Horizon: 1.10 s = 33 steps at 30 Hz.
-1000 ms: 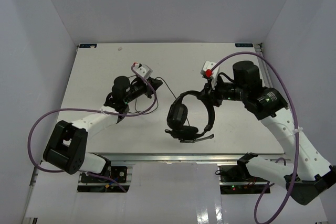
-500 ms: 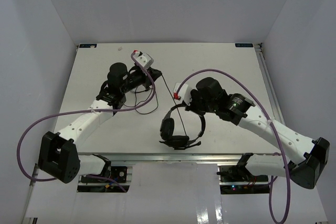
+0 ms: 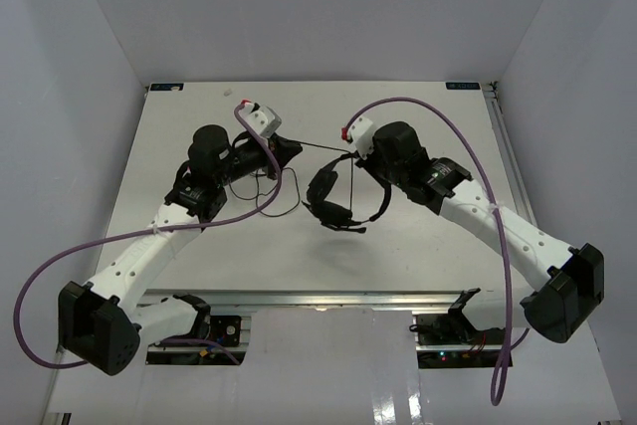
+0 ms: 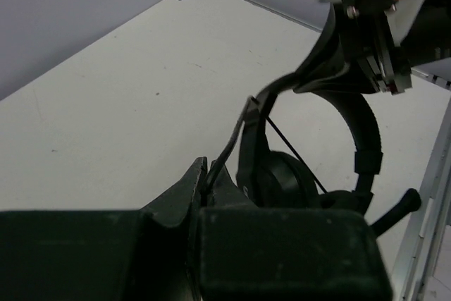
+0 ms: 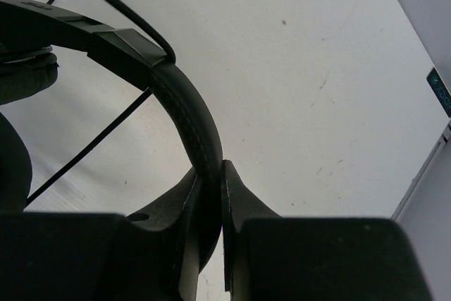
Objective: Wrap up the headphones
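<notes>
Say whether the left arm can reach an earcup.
Likely yes: the earcup is just ahead of the left gripper with nothing between, but that gripper is shut on the cord and must release first.

table: white, flat, faint dark specks on top
walls: plain pale grey, on three sides of the table
rail: silver metal, along the table's near edge
stickers: small, dark, at both far corners
</notes>
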Available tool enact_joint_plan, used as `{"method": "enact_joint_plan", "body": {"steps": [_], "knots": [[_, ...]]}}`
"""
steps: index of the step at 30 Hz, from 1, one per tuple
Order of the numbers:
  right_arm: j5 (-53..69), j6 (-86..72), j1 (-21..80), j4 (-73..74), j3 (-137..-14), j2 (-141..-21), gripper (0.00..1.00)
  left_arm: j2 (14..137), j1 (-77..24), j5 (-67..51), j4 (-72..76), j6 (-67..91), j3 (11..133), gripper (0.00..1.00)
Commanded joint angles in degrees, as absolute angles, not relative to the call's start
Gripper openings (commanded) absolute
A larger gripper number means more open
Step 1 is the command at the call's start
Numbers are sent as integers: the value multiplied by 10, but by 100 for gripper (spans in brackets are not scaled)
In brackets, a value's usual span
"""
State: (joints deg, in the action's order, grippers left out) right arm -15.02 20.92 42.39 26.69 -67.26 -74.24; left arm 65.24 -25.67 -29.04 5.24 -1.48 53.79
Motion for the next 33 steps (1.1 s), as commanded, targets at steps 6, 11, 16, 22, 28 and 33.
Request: {"method": "enact_joint_plan", "body": {"steps": [6, 11, 16, 22, 28, 33], "knots": [[-194, 129, 342, 204, -758, -789, 8, 621, -286, -352, 62, 87, 522, 2], [-208, 102, 334, 188, -784, -816, 8, 636, -325, -357, 62, 122, 522, 2], [-215, 79, 327, 170, -798, -826, 8, 665, -370, -354, 64, 148, 527, 1], [-210, 61, 316, 165, -827, -843, 8, 694, -408, -351, 92, 175, 512, 2], [-202, 57, 294, 155, -845, -844, 8, 700, -415, -359, 109, 197, 500, 9], [-192, 47, 286, 147, -845, -846, 8, 709, -423, -370, 111, 214, 508, 27]]}}
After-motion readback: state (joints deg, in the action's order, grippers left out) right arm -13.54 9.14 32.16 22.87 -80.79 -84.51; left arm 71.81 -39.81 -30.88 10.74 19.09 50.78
